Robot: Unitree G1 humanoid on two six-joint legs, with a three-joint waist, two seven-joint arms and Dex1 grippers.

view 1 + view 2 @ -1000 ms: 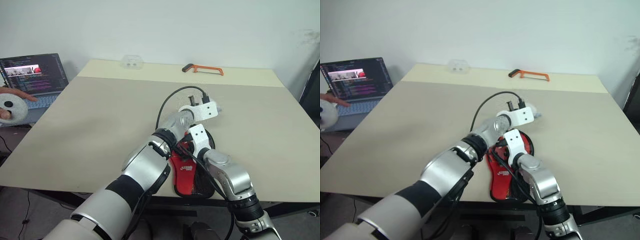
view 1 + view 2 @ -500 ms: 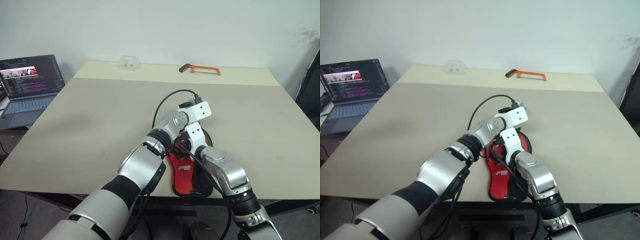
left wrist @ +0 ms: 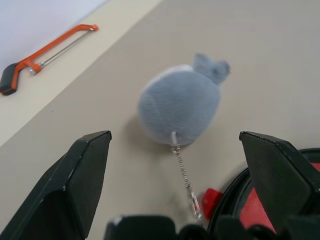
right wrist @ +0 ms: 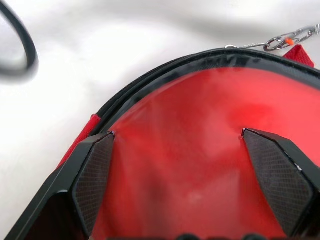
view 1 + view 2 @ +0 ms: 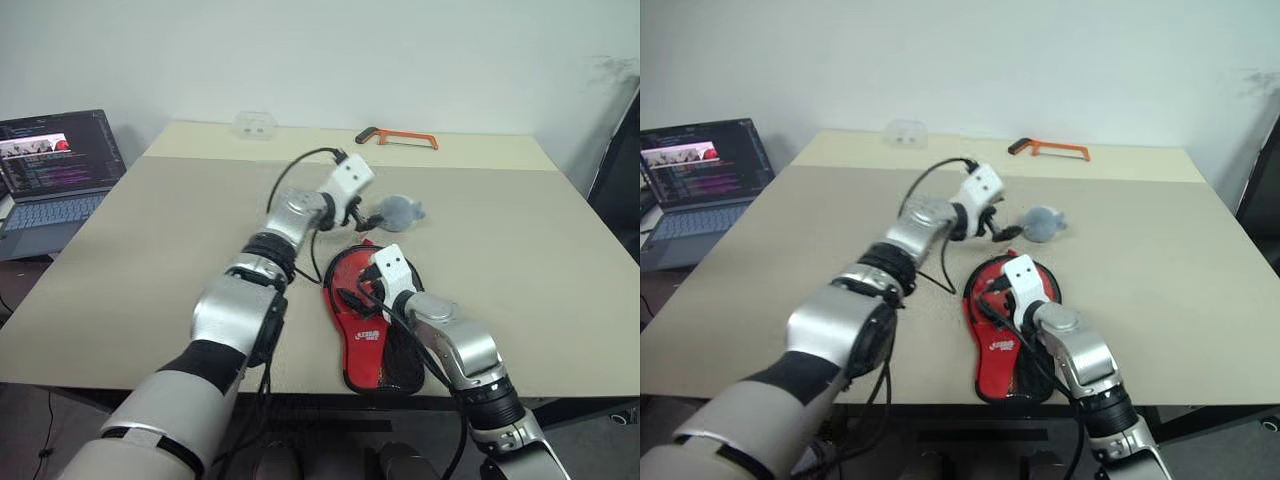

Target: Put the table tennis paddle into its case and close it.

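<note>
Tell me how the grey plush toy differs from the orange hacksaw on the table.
The grey plush toy is round and soft; the orange-framed hacksaw is long, thin and rigid. The toy hangs by a chain off the red, black-edged case mid-table; the hacksaw lies loose at the far edge. Both rest on the beige table.

My left end effector [image 5: 362,212] is hovering open beside the grey plush toy, and my right end effector [image 5: 352,293] is hanging over the red case [image 5: 368,345] on the bench [image 5: 150,250].

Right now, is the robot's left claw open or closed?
Open. The left gripper has its two black fingers spread wide apart, with the grey plush toy lying on the table ahead of them, untouched.
</note>
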